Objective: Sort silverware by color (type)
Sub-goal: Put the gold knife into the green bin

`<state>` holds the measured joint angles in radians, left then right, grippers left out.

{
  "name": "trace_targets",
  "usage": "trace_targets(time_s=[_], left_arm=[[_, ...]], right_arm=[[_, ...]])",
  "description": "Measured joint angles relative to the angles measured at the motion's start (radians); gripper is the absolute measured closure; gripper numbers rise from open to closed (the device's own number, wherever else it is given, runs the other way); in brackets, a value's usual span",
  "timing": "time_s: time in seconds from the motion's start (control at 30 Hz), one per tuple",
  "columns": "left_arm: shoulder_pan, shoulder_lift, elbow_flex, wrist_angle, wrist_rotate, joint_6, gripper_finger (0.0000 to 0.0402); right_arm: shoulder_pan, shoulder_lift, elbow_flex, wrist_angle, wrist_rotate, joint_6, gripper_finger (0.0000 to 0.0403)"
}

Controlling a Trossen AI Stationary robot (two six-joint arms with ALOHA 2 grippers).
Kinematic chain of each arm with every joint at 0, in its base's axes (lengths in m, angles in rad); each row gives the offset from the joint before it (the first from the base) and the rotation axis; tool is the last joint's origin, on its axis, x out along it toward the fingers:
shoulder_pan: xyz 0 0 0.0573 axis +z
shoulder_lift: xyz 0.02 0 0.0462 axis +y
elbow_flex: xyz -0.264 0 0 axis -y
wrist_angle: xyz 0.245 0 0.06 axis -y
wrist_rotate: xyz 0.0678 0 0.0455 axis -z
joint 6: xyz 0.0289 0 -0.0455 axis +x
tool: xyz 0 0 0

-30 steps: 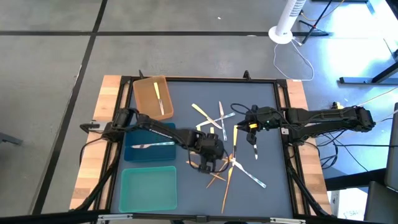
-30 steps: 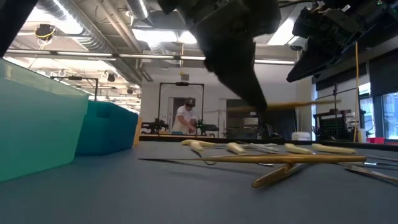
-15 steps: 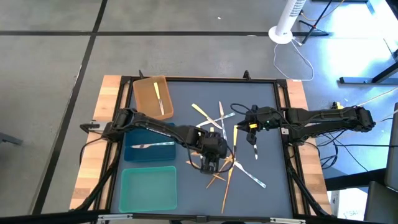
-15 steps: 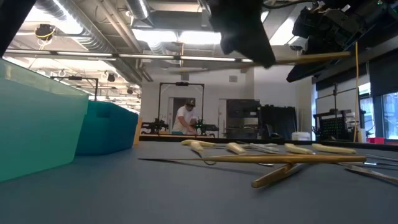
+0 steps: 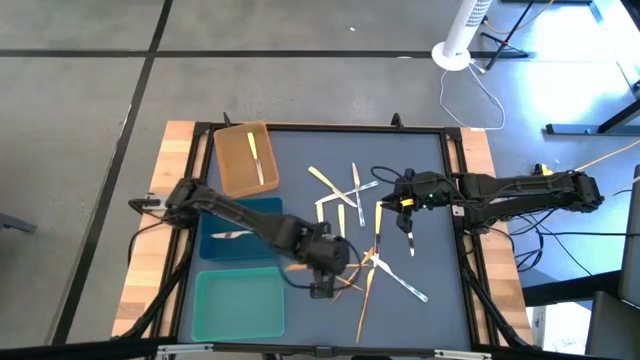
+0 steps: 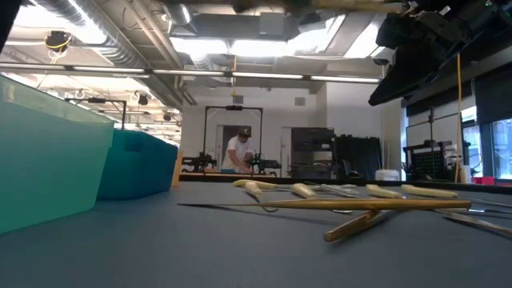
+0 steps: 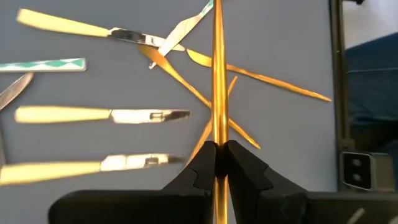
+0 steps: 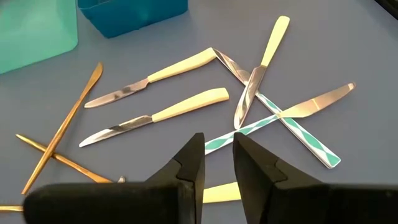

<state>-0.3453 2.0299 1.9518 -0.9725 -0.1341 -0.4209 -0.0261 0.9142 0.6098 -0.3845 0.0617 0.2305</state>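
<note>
My left gripper (image 5: 321, 278) hangs over the table's near middle, right of the teal tray (image 5: 238, 305), shut on an orange-gold utensil (image 7: 217, 74). That utensil also shows along the top of the low view (image 6: 360, 5). My right gripper (image 5: 406, 228) waits right of centre, its fingers (image 8: 189, 168) a little apart with nothing between them. Loose silverware lies flat on the blue-grey mat: yellow-handled knives (image 8: 186, 64), green-patterned ones (image 8: 298, 134), orange-gold pieces (image 5: 365, 290). My left gripper pinches the orange-gold utensil's thin shaft (image 7: 217, 138) between its two fingers. The fingers slant down from the table's left, and the shaft lies crosswise to them, sticking out on both sides. The utensil is lifted clear of the table, about level in the low view.
A brown tray (image 5: 232, 160) at the far left holds a yellow-handled knife (image 5: 255, 155). The blue tray (image 5: 212, 222) below it holds a silver piece (image 5: 236, 234). A black frame (image 5: 462, 200) borders the mat. A person stands far off in the room (image 6: 238, 152).
My left gripper has risen from the pile and gone toward the table's left and near edge, closer to the teal tray, rolling its wrist. It stays shut on the orange-gold utensil, which is lifted clear and now shows at the top of the low view.
</note>
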Motion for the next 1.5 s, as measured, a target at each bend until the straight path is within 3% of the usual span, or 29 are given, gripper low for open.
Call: trace_targets(time_s=[0.27,0.67,0.8,1.1,1.27,1.5], left_arm=[[-0.114,-0.076,0.0,-0.194,-0.143,-0.216,0.0384],[-0.285,-0.076,0.0,-0.408,-0.254,-0.526,0.0384],[-0.334,-0.075,-0.003,-0.496,-0.255,-0.653,0.0384],[-0.421,-0.073,-0.105,-0.518,-0.246,-0.799,0.0384],[-0.455,-0.073,-0.202,-0.499,-0.233,-0.87,0.0384],[-0.482,-0.073,-0.355,-0.357,-0.138,-0.913,0.0384]], right_arm=[[0.0,0.0,0.0,0.006,0.001,0.0,0.0331],[0.0,0.0,0.0,0.02,0.0,0.0,0.0331],[0.0,0.0,0.0,0.02,0.0,0.0,0.0331],[0.0,0.0,0.0,0.02,0.0,0.0,0.0331],[0.0,0.0,0.0,0.02,0.0,0.0,0.0331],[0.0,0.0,0.0,0.02,0.0,0.0,0.0331]])
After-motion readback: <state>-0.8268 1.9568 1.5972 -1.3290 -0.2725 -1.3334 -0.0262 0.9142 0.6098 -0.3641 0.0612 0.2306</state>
